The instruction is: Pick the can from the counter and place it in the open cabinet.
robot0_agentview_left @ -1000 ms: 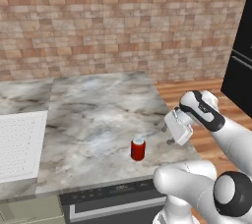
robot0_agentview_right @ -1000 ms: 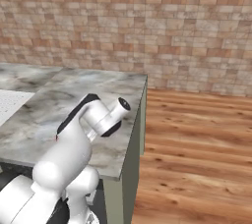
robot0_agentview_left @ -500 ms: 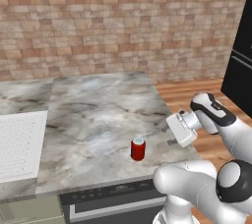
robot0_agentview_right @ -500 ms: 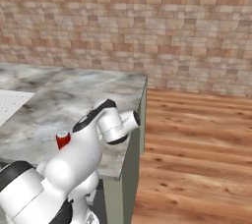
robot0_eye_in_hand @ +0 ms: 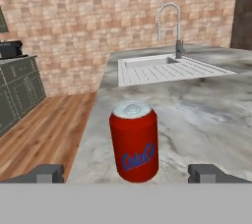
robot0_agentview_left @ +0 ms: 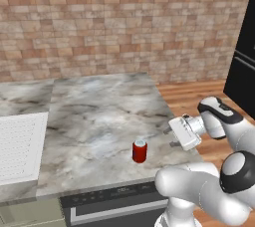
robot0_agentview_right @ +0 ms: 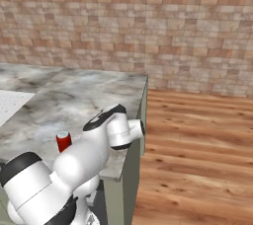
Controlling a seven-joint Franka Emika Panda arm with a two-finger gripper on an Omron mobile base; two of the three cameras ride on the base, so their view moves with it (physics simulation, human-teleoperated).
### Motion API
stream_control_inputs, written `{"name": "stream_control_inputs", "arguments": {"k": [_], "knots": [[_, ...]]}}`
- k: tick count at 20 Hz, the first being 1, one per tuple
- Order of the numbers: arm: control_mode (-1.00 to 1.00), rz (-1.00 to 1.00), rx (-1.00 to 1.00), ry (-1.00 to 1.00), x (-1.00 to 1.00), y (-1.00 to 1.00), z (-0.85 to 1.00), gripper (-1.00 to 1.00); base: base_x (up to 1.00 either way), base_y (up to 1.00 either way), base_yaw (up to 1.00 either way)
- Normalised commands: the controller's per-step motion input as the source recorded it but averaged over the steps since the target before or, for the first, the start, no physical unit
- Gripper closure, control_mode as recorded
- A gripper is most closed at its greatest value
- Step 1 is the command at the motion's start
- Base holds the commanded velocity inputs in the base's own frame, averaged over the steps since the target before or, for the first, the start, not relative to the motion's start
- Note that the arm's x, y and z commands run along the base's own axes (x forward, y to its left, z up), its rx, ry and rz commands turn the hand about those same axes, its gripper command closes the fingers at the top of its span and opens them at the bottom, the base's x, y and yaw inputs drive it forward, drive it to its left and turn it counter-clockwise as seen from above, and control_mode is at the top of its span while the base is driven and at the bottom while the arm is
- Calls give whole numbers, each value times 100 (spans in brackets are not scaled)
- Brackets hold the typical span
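Pincer (robot0_eye_in_hand: 126, 173) low and level at the near edge of the marble-look worktop (robot0_agentview_left: 99, 116), its two dark tips spread wide apart with the red can (robot0_eye_in_hand: 134, 141) standing between and just beyond them, not yet touched. Over the past second the arm has swung its hand down from above the worktop's right edge, and in the left base view the pincer (robot0_agentview_left: 168, 137) now points sideways at the can (robot0_agentview_left: 140, 151) from close by. By the look of it, the approach is nearly finished and the grasp comes next: the tips need to slide forward along either side of the can before closing.

The can stands upright, silver top up, directly ahead of the pincer. Its blue script label reads roughly "Cola Co", though the last letters curl around the side and are not clear. Beyond the can, farther along the worktop, lie a white ribbed drainboard and sink (robot0_eye_in_hand: 162, 69) with a tall chrome tap (robot0_eye_in_hand: 170, 26). The can (robot0_agentview_right: 63, 140) has not moved, so the lift and the placing in the cabinet all remain to be done.
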Motion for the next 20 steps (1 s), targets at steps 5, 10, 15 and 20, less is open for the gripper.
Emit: {"name": "stream_control_inputs", "arguments": {"k": [5,10,15,20], "knots": [[-100,0,0,0,0,4,0,-100,0,0,0],[-100,0,0,3,0,23,-8,-100,0,0,0],[-100,0,0,4,0,25,-6,-100,0,0,0],[-100,0,0,2,0,22,-4,-100,0,0,0]]}}
